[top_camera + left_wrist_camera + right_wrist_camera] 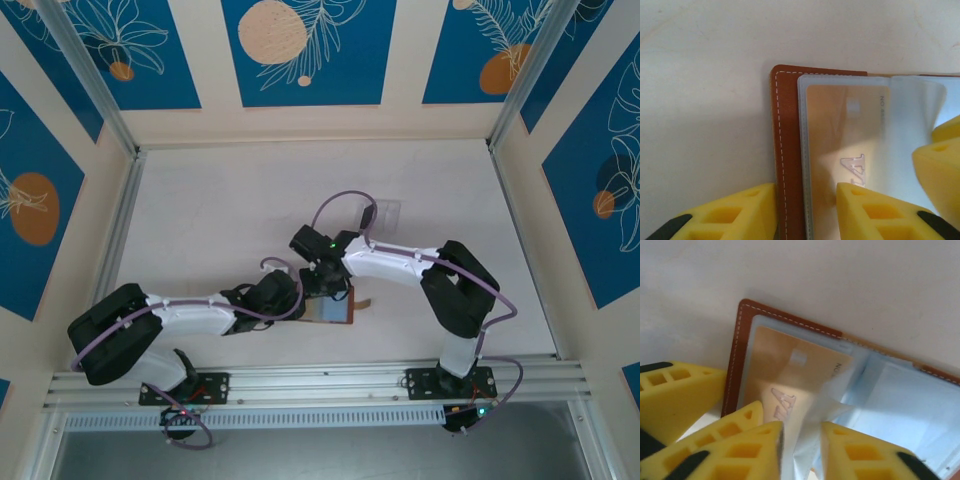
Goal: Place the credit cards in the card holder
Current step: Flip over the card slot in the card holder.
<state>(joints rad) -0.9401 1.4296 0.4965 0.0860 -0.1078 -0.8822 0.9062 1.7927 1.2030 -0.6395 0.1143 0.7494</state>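
Observation:
The brown card holder (345, 308) lies open on the white table between both arms. Its stitched brown edge (787, 150) (734, 365) frames clear plastic sleeves (912, 115) (900, 400). A gold credit card (835, 130) (790, 362) sits inside the left sleeve. My left gripper (805, 192) (293, 300) is open and straddles that brown edge, one finger (680, 390) beside the holder and the other on the card's sleeve. My right gripper (801, 432) (325, 285) is open, with a raised, crumpled sleeve leaf standing between its fingers. One of its fingers (940, 165) shows at the right of the left wrist view.
A clear plastic tray (385, 212) sits on the table behind the right arm. Metal rails (130, 230) run along the left and right sides, with patterned walls beyond. Bare white table (220, 210) spreads to the back and left.

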